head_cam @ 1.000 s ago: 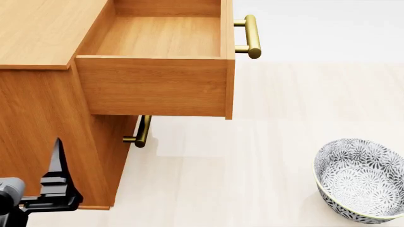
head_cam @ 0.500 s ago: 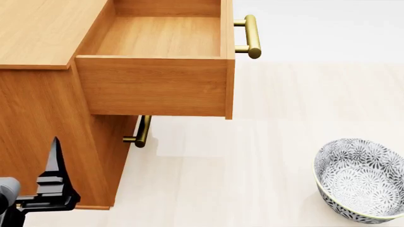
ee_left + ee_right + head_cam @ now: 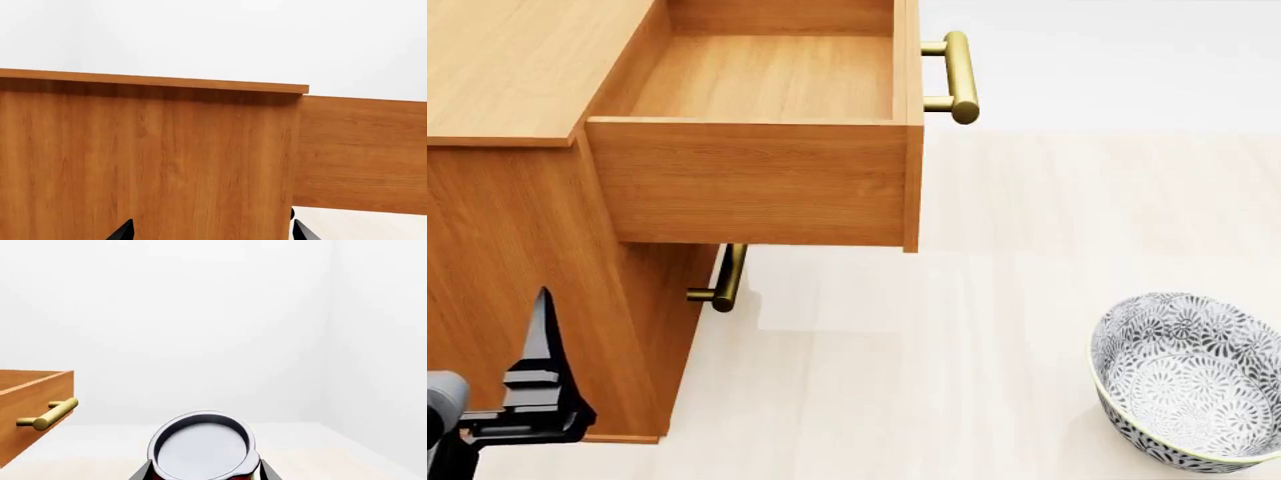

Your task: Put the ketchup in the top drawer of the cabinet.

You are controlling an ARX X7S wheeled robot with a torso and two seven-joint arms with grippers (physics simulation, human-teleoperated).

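Barely anything has shifted since a second ago — only the left gripper (image 3: 541, 385) has shifted a touch leftward at the near left of the head view, and since half a second ago it has not moved at all. It hangs beside the cabinet (image 3: 507, 240), close to the side panel, and its wrist view shows two dark fingertips (image 3: 123, 231) set well apart with nothing between them — wide and empty.

Moving right, the top drawer (image 3: 761, 85) stands pulled well out, its floor bare, its brass handle (image 3: 958, 75) at the far end. Under it the lower drawer's handle (image 3: 729, 278) peeks out; that drawer looks closed.

Further right, on the pale floor, sits the patterned bowl (image 3: 1188, 380), well apart from the cabinet.

And the ketchup (image 3: 203, 447)? Not in the head view at all. The right wrist view has it — silver lid up close, a sliver of red label below, dark fingers flanking it on either side, so the right gripper (image 3: 203, 475) looks clamped on the can. From that camera the drawer's front and handle show off to one side.

So the drawer is open, the can seems in hand, and the carry is the step under way. Next, I'd judge, the right arm must bring the can over the drawer's rim, lower it inside, then let go.
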